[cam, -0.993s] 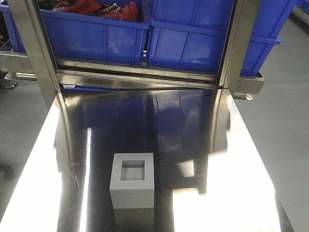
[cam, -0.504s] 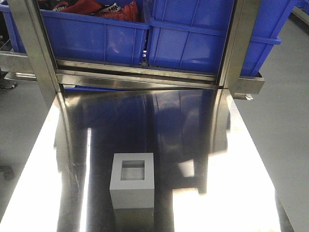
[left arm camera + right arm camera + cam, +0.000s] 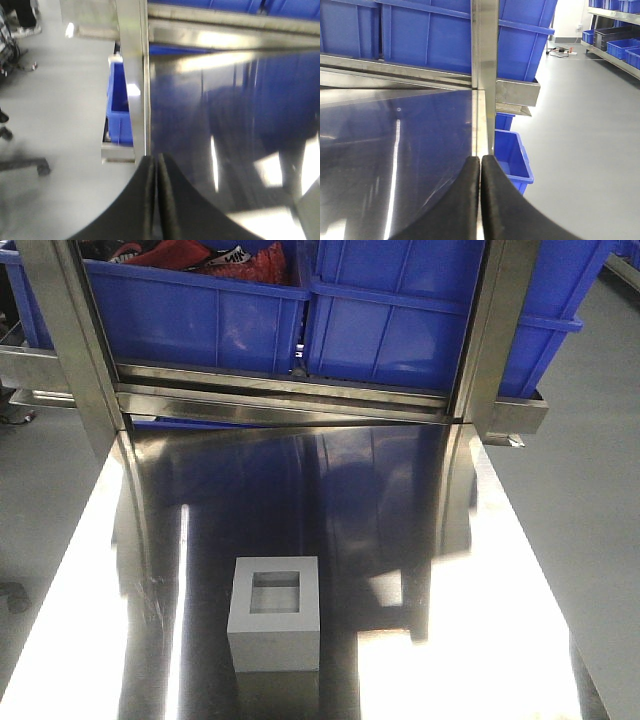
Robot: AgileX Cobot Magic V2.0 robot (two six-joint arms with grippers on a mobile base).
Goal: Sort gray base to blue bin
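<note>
Gray base [image 3: 275, 612] on steel table [image 3: 480, 570], blue bin [image 3: 390, 340] behind steel post [image 3: 497, 330]; left gripper [image 3: 156, 167], right gripper [image 3: 480, 167] fully closed, empty.

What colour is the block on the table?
The block is plain matte gray, with no pattern. It shows best in the front-facing view.

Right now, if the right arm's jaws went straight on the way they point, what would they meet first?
Probably the upright steel post at the edge of the table. The right gripper, jaws shut, points straight at it, though how far off is unclear.
</note>
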